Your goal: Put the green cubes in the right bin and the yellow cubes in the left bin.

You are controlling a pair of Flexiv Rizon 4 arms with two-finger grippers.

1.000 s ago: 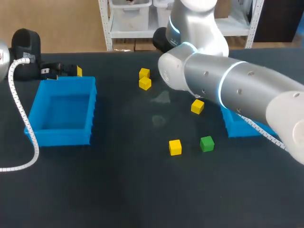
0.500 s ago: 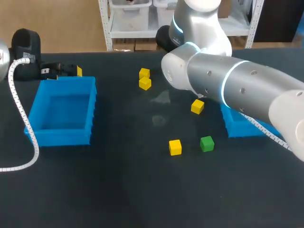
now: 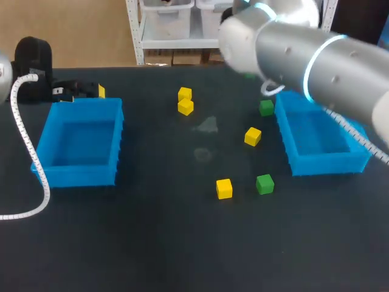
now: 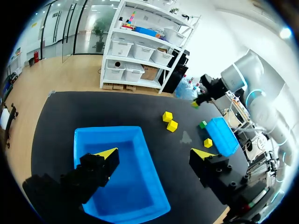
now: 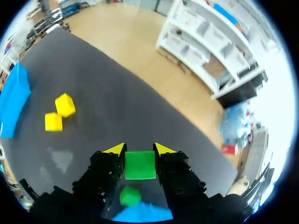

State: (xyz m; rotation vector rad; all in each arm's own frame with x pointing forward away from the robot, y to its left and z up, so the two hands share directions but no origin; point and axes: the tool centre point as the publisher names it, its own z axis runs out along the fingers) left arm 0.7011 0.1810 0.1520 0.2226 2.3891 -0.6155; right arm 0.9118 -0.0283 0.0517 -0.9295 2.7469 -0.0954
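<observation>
My right gripper [image 5: 139, 150] is shut on a green cube [image 5: 139, 164], held in the air above the table's far side. Under it, a second green cube [image 3: 266, 107] lies on the table beside the right blue bin [image 3: 319, 159]. A third green cube [image 3: 264, 184] sits nearer the front, next to a yellow cube [image 3: 223, 188]. Other yellow cubes: two [image 3: 185, 107] together at the back, one [image 3: 253, 136] mid-table. My left gripper [image 4: 154, 153] stands open and holds nothing, at the far edge of the left blue bin [image 3: 82, 170].
My right arm [image 3: 316, 67] spans the back right of the table above the right bin. A white coiled cable [image 3: 24, 140] runs along the left bin's left side. Both bins show nothing inside.
My right arm has risen and swung back to the right, uncovering the right bin and the green cube beside it. Its fingers have shut on a green cube. The left arm is still.
</observation>
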